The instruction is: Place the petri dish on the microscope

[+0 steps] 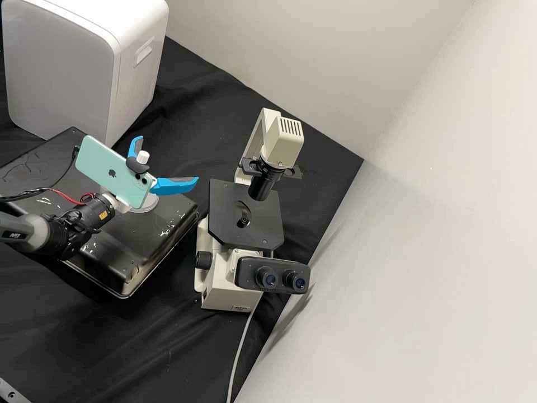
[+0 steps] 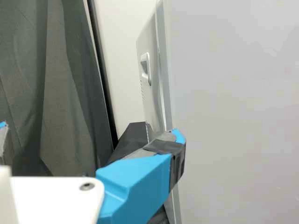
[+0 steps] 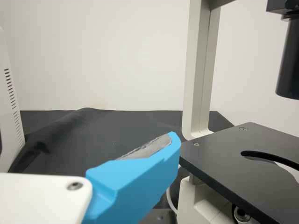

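Reading the high view first: the right arm (image 1: 39, 232) sits over the table's left side. The right jaws are spread wide, one blue finger (image 1: 136, 148) pointing up and the other (image 1: 178, 183) toward the microscope (image 1: 224, 268). Nothing is between them.

A mint-green phone (image 1: 112, 170) rides on the wrist. Below it a pale round disc lies on the black case (image 1: 134, 257). I take it for the petri dish (image 1: 146, 206), partly hidden by the phone. I cannot tell whether anything touches it.

The case sits just beside the microscope, on its left. The microscope stands near the table's right edge, its black stage (image 1: 263, 224) level. A white appliance (image 1: 84, 61) stands at the far left corner.

Right wrist view: my finger (image 3: 135, 182) is close by the stage (image 3: 229, 154) edge, apart from it.

Left wrist view: the left jaws are also parted, holding nothing. The taped finger (image 2: 149, 172) is near the white appliance (image 2: 233, 116), and the other tip (image 2: 2, 126) is well apart from it.
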